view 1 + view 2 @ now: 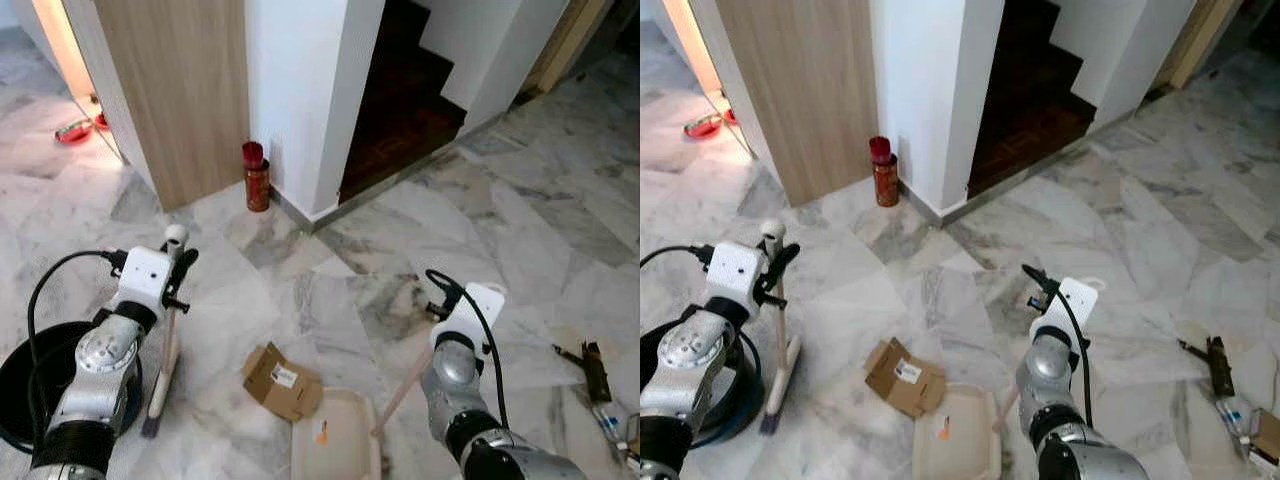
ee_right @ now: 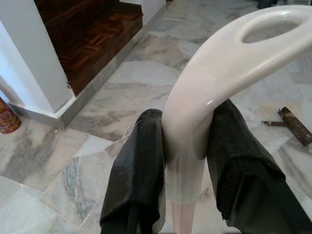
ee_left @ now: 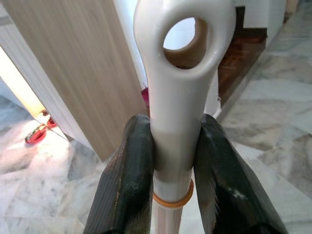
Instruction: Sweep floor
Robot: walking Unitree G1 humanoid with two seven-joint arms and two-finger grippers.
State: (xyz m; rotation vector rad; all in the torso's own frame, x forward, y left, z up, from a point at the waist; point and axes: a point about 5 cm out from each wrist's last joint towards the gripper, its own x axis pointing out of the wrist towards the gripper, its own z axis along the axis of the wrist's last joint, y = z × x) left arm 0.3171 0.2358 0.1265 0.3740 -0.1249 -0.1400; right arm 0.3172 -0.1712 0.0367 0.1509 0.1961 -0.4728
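The left gripper [image 3: 175,161] clamps the upright broom [image 1: 165,360] just below its hang-hole, the right gripper [image 2: 187,156] the dustpan [image 1: 335,440] handle, beside crumpled cardboard [image 1: 282,380] visible from the head views.

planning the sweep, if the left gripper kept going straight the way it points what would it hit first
Probably the wooden door panel ahead of the left gripper, which is clamped on the broom handle; depth is unclear.
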